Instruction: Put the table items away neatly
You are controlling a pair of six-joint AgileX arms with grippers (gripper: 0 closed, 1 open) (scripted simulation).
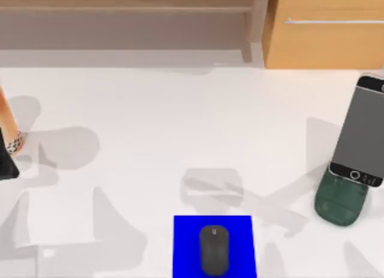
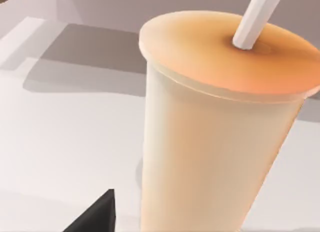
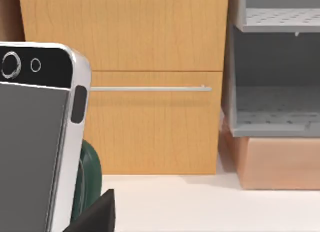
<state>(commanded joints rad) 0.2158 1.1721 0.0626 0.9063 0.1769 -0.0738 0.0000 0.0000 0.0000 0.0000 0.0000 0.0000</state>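
The small black mouse [image 1: 213,248] lies on a blue pad [image 1: 186,230] at the table's front centre. At the right, the silver-edged smartphone [image 1: 359,131] leans on a dark green stand [image 1: 339,201]; the right wrist view has the phone [image 3: 35,142] close in front, with a black part of my right gripper [image 3: 95,216] at the picture's edge. The tan-orange cup [image 1: 8,123] with a speckled band stands at the far left edge, a black part of my left arm [image 1: 6,165] beside it. Its orange lid, white straw and body [image 2: 210,142] loom close to my left gripper [image 2: 95,217].
The white table [image 1: 150,122] stretches wide between the items. Behind it stand a wooden cabinet [image 1: 327,32] with a handle bar at the back right and a grey shelf unit [image 3: 275,81] beside it.
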